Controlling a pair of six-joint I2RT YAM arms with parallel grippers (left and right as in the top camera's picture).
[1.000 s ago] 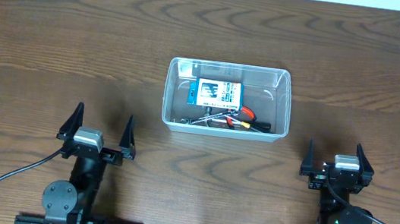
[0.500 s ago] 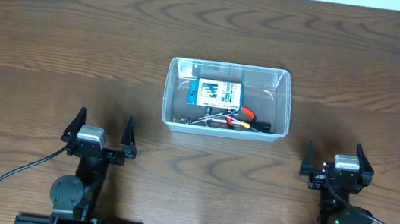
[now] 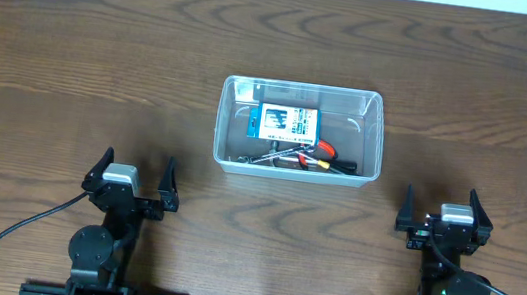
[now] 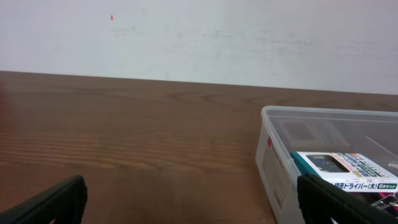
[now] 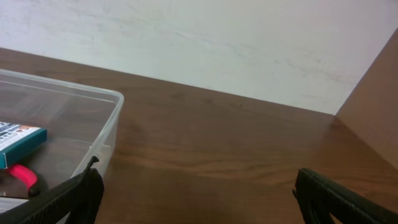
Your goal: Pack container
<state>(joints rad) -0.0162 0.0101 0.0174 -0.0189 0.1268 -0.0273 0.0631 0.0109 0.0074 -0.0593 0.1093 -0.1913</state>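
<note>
container (image 4: 273,165): cut off at 4 o'clock in the left wrist view and at 8 o'clock in the right wrist view.
box (image 4: 348,167): right end at the picture's edge in the left wrist view.
tools (image 3: 294,157): too small overhead to identify.
pink item (image 5: 23,175): partly cropped, kind unclear.

Container (image 3: 303,86) set at the middle of the table (image 3: 72,64). Box (image 3: 285,122) laid inside, toward the rear; tools (image 3: 304,160) heaped before it, by the near wall. Left gripper (image 3: 135,168) stationed near-left of the container, right gripper (image 3: 441,202) near-right, both well apart from it.

container (image 3: 299,132) mid-table, bare wood all round
</note>
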